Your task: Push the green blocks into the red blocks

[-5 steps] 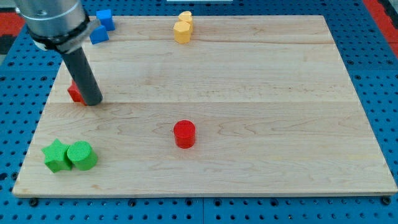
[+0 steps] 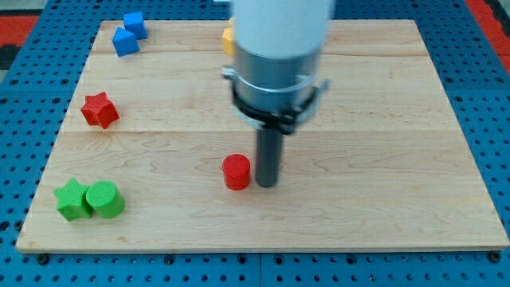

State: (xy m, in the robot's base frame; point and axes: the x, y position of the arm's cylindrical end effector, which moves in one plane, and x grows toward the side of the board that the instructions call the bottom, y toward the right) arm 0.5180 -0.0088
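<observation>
A green star block (image 2: 71,198) and a green cylinder (image 2: 105,199) sit touching each other near the board's bottom left corner. A red star block (image 2: 100,110) lies at the left side. A red cylinder (image 2: 236,171) stands near the board's middle. My tip (image 2: 267,184) rests on the board just right of the red cylinder, very close to it. The green blocks are far to the tip's left.
Two blue blocks (image 2: 127,34) sit at the top left corner. A yellow block (image 2: 228,39) at the top edge is mostly hidden behind the arm's body (image 2: 279,56). The wooden board (image 2: 382,159) lies on a blue pegboard.
My tip has moved from beside the red star at the left to just right of the red cylinder. The red star is now fully visible. It has shifted slightly to the back left; the other blocks have not moved.
</observation>
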